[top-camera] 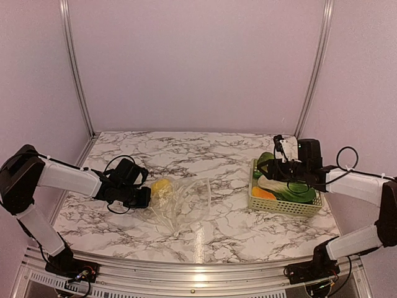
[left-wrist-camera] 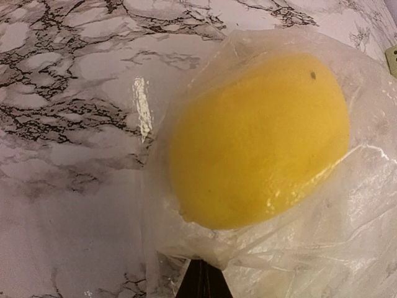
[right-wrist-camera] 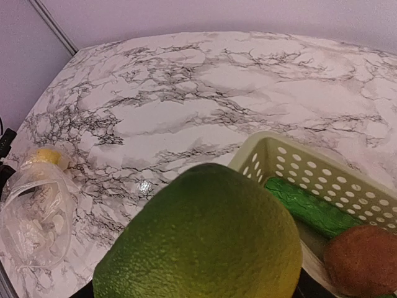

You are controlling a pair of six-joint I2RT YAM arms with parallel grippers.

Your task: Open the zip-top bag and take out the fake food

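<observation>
The zip-top bag [top-camera: 180, 208] lies crumpled left of the table's middle, with a yellow toy fruit [top-camera: 161, 186] inside. In the left wrist view the yellow fruit [left-wrist-camera: 260, 136] shows through the plastic [left-wrist-camera: 347, 248]. My left gripper [top-camera: 142, 197] is at the bag's left edge; its fingers [left-wrist-camera: 205, 282] are closed together, pinching a fold of plastic. My right gripper [top-camera: 271, 164] holds a round green toy fruit [right-wrist-camera: 205, 242] above the basket's left end; the fruit hides its fingers. The bag [right-wrist-camera: 31, 217] also shows far left in the right wrist view.
A pale yellow-green lattice basket [top-camera: 282, 207] stands at the right and holds green, orange and white toy pieces. The right wrist view shows its rim [right-wrist-camera: 273, 144], a long green piece [right-wrist-camera: 310, 208] and a brown piece [right-wrist-camera: 363, 257]. Purple walls enclose the marble table.
</observation>
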